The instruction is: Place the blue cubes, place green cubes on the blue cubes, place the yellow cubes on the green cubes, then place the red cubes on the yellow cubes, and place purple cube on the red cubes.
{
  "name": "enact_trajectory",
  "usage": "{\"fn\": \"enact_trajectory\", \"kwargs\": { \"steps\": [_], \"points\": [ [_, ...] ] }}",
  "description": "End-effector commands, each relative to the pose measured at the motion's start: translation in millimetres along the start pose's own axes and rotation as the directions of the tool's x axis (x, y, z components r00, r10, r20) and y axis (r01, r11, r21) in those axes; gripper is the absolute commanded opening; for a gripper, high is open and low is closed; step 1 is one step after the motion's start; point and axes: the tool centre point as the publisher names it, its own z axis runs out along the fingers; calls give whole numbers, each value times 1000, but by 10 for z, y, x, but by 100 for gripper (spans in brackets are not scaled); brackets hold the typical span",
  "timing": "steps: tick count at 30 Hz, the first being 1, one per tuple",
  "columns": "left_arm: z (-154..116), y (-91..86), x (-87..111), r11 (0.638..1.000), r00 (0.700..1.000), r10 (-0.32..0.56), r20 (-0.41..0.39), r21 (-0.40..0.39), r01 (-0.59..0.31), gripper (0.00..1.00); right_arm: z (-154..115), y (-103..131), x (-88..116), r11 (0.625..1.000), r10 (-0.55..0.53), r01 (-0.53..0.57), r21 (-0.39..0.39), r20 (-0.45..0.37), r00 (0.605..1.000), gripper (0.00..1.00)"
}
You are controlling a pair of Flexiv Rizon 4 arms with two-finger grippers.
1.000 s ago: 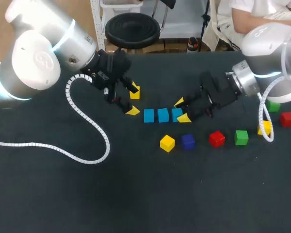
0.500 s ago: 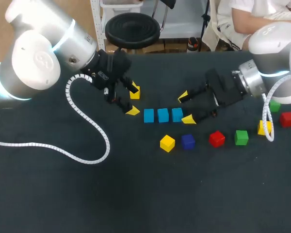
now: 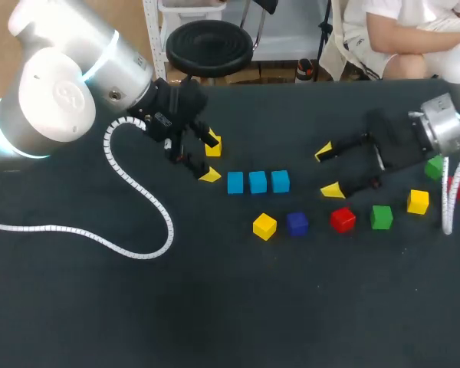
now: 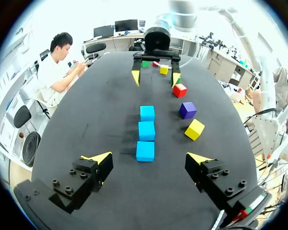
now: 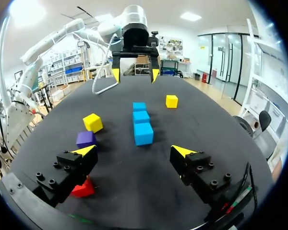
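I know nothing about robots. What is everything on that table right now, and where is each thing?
table: one, black, under everything.
blue cubes: three, light blue, in a row mid-table.
yellow cubes: three, yellow; one on the robot's side of the row, one by the left fingers, one far right.
purple cube: one, dark purple, beside a yellow cube.
red cubes: two, red; one right of the purple cube, one at the right edge.
green cubes: two, green; one beside a red cube, one by the right arm.
left gripper: fingers open, empty, left of the row.
right gripper: fingers open, empty, right of the row.
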Motion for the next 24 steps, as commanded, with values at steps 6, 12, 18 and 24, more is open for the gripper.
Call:
{"fn": "enact_trajectory", "kwargs": {
  "steps": [6,12,18,24],
  "points": [
    [-4,-3,12,1000,1000,3,3,-1,-3,100,-423,283,-44,997,15,-15,74,2,1000,100],
    [-4,-3,12,1000,1000,3,3,-1,-3,100,-457,298,-41,998,18,-21,66,37,999,100],
    [-4,-3,12,1000,1000,3,3,-1,-3,100,-457,298,-41,998,18,-21,66,37,999,100],
    [-4,-3,12,1000,1000,3,3,-1,-3,100,-457,298,-41,998,18,-21,66,37,999,100]
  ]
}}
